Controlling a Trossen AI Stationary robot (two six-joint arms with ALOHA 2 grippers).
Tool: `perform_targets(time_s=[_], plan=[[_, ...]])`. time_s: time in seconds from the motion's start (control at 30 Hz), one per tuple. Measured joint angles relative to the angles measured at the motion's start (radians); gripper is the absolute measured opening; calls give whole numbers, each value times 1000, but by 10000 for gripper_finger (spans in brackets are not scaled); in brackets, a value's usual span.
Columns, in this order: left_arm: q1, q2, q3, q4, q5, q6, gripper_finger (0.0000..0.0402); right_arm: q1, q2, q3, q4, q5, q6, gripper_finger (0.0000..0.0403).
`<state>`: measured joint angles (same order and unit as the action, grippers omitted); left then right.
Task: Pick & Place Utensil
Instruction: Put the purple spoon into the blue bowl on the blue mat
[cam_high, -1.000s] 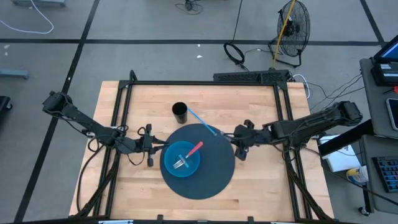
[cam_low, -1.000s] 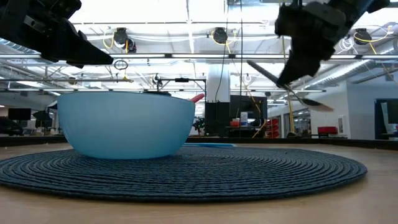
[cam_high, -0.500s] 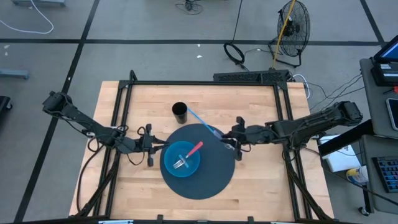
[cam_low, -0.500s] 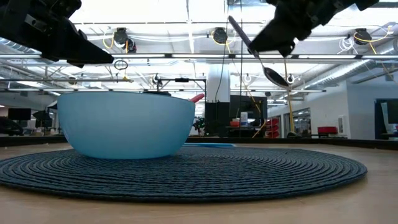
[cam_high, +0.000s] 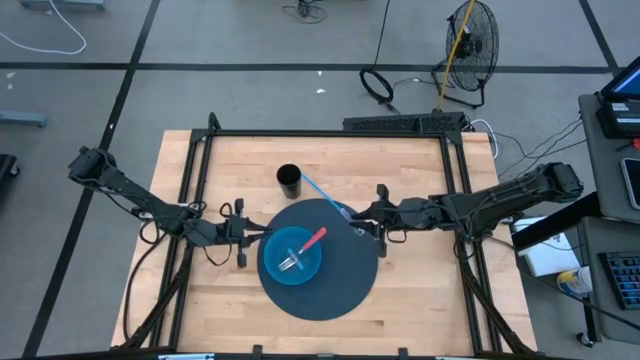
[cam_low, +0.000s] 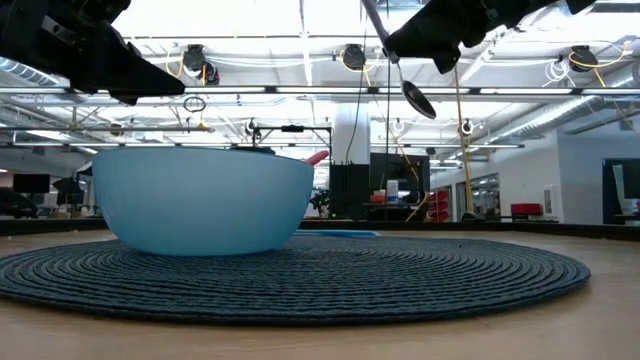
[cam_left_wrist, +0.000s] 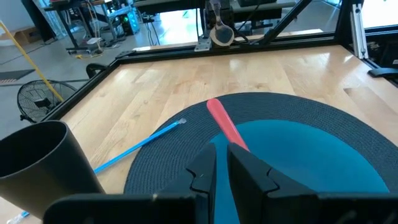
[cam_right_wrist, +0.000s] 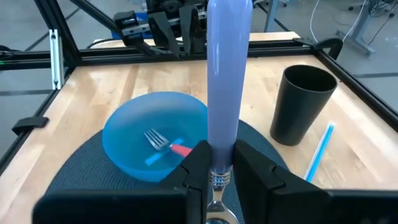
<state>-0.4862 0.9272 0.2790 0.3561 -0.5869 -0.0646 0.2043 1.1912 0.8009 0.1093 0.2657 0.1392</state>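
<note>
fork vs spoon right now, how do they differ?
The fork lies in the blue bowl, its red handle leaning on the rim; the spoon is up in the air, clamped in the right gripper over the mat. The fork's handle is red; the spoon's is pale lavender. No gripper holds the fork; the left gripper sits empty beside the bowl. Both are metal-headed with coloured handles.

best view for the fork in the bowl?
Right wrist view: fork's head lies unobstructed inside the blue bowl. High view shows it tiny; left wrist only its red handle; in the low view the bowl wall hides nearly all.
</note>
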Motion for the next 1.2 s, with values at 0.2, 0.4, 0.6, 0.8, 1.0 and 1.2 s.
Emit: perform_targets(time_s=[0.2, 0.4, 0.6, 0.8, 1.0, 1.2], plan=[[0, 0, 0, 1, 0, 0, 47, 0, 0, 0, 0, 0, -3, 45], [0, 0, 0, 0, 0, 0, 47, 0, 0, 0, 0, 0, -6, 45], [0, 0, 0, 0, 0, 1, 47, 0, 5, 0, 61, 0, -6, 45], [0, 0, 0, 0, 0, 1, 47, 0, 51, 0, 192, -4, -31, 45], [0, 0, 0, 0, 0, 0, 47, 0, 122, 0, 339, -4, -57, 45], [0, 0, 0, 0, 0, 0, 47, 0, 215, 0, 539, -4, -48, 47]])
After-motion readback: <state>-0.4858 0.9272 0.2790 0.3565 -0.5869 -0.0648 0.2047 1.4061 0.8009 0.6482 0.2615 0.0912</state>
